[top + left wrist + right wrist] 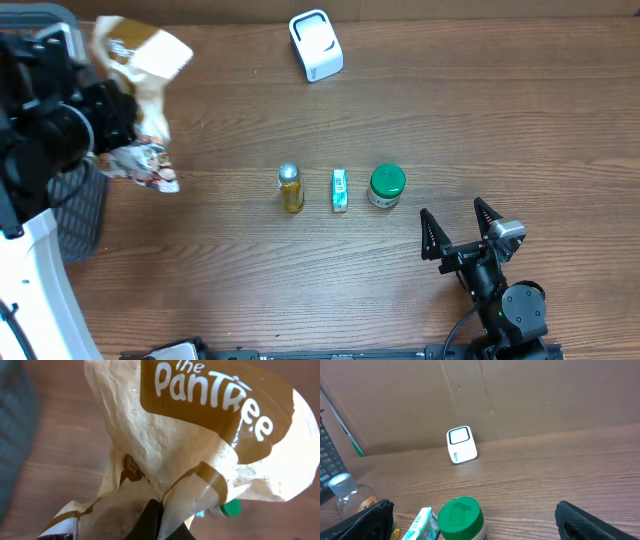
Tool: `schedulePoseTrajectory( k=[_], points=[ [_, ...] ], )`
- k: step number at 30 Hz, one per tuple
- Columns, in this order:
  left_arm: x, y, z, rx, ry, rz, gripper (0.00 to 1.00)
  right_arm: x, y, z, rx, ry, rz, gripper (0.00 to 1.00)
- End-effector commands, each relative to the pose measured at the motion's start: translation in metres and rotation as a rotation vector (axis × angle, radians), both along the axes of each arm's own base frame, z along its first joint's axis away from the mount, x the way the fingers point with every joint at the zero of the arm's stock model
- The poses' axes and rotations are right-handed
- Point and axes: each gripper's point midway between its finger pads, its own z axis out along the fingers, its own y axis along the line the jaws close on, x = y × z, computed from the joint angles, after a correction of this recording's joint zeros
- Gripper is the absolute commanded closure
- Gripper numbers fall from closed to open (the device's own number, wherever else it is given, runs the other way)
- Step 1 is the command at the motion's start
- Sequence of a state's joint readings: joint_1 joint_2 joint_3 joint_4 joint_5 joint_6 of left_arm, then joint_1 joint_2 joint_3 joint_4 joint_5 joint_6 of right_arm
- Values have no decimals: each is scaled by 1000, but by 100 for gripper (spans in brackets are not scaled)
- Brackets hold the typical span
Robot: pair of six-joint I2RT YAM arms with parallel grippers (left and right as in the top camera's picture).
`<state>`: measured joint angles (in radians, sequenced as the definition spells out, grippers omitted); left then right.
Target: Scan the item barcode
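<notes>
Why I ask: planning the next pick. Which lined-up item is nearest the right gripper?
The green-lidded jar, rightmost in the row; bottle and small box lie farther left.

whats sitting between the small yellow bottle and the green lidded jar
A small teal and white box lies between the bottle and the jar, touching neither. The overhead view shows it clearly.
</notes>
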<state>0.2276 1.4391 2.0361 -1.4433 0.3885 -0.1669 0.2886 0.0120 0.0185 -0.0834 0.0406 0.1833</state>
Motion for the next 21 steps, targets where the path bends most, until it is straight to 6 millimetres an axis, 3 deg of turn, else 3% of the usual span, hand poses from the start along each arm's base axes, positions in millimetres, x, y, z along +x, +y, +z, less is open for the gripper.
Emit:
schedulePoseTrajectory(
  k=[1, 9, 13, 16, 21],
  points=[
    [2, -25, -24, -50, 113, -75, 96, 0, -1, -2, 0, -1, -3, 0],
    [13, -50, -90, 79, 385, -139, 96, 0, -1, -2, 0, -1, -3, 0],
    [20, -57, -123, 193, 512, -84, 96, 0, -1, -2, 0, -1, -3, 0],
    [28, -55, -132, 264, 528, 20, 96, 0, -1, -2, 0, -1, -3, 0],
    [38, -47, -131, 308, 490, 162, 95, 0, -1, -2, 0, -1, -3, 0]
  ],
)
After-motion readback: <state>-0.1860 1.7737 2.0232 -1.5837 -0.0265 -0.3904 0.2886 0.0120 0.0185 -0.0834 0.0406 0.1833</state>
